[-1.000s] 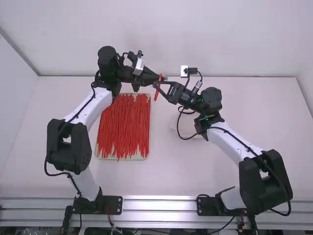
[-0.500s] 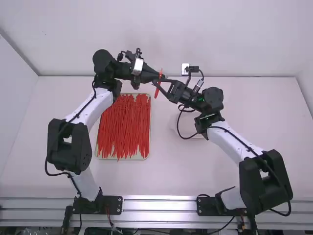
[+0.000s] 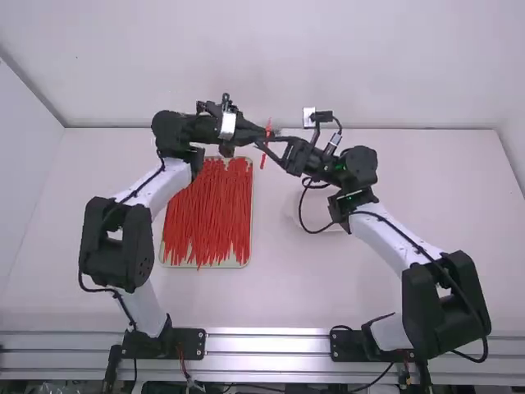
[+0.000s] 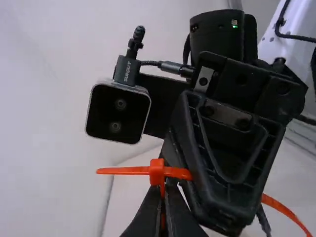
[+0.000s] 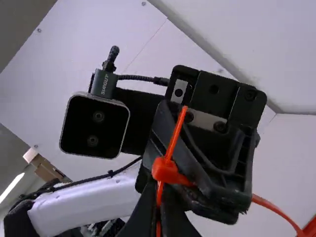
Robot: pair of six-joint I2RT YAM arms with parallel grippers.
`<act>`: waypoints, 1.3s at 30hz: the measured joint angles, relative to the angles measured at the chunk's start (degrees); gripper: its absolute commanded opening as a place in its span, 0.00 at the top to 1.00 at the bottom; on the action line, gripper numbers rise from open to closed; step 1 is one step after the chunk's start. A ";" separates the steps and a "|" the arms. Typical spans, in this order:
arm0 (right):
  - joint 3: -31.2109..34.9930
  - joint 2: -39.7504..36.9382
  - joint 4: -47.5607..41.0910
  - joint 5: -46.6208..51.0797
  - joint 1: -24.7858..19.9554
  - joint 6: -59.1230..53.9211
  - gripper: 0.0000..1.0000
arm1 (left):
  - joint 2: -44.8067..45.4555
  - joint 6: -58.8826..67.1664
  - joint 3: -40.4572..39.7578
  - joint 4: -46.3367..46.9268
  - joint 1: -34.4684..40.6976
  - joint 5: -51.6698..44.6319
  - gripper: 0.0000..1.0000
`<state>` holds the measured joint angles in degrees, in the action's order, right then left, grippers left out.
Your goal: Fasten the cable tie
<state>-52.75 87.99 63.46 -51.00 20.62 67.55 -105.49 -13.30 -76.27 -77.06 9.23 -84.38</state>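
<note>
Orange-red cable tie (image 4: 157,170); red heap of ties (image 3: 209,209) on a beige tray (image 3: 249,238); white table (image 3: 459,189)

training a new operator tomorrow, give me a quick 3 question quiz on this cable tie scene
1. True or false: the left gripper is open.
2. The gripped cable tie is: A flat on the table, B up in the air, C inside a box.
3. Fill in: the pile of spare ties lies nearer the ___ arm's base.
Key: 1 false, it is shut on the cable tie; 2 B; 3 left.
</note>
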 measured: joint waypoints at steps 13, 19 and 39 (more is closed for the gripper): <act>-0.44 0.00 0.44 -3.28 0.22 -0.02 1.00 | 0.00 -12.98 3.43 -14.08 -0.39 1.29 0.99; -1.01 -0.02 0.24 -3.23 0.09 0.07 1.00 | 0.02 -14.23 3.45 -14.12 -0.39 1.42 0.99; -2.71 -0.02 -3.30 -3.41 -0.37 -1.44 1.00 | 0.00 -14.16 4.28 -14.19 -0.46 2.14 0.99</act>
<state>-55.46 87.96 60.16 -54.41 20.25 66.11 -105.49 -27.46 -71.99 -91.24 8.78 -82.24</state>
